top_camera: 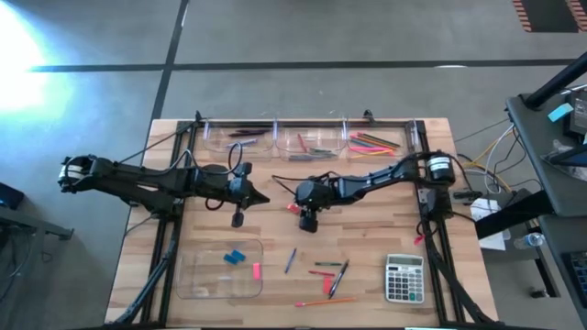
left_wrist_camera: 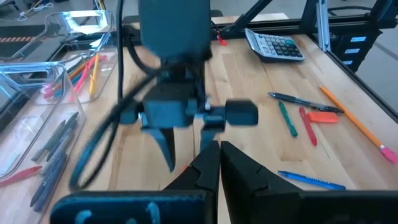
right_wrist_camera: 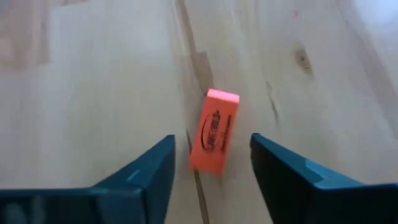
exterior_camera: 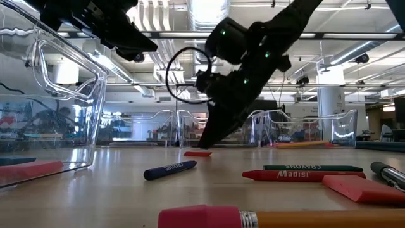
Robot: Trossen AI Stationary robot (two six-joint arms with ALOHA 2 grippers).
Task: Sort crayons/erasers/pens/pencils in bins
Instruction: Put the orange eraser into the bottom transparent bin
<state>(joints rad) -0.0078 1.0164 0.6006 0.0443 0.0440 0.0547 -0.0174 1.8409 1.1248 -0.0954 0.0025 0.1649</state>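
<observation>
- Fingers of the right gripper (right_wrist_camera: 211, 165) are spreading wide, straddling an orange eraser (right_wrist_camera: 215, 129) lying on the bench (right_wrist_camera: 93, 74).
- Left gripper (left_wrist_camera: 219, 163) fingers are pressing together, holding nothing.

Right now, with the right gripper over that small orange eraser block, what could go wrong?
The right gripper is open astride the small orange eraser block, which lies skewed between its fingers, so closing may twist it or squeeze it out. The left gripper hangs close beside the right one; the arms could collide.

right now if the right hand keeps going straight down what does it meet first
The orange eraser, lying on the table between the open fingers of the right hand. Depth is hard to judge, but nothing else shows in between.
</observation>
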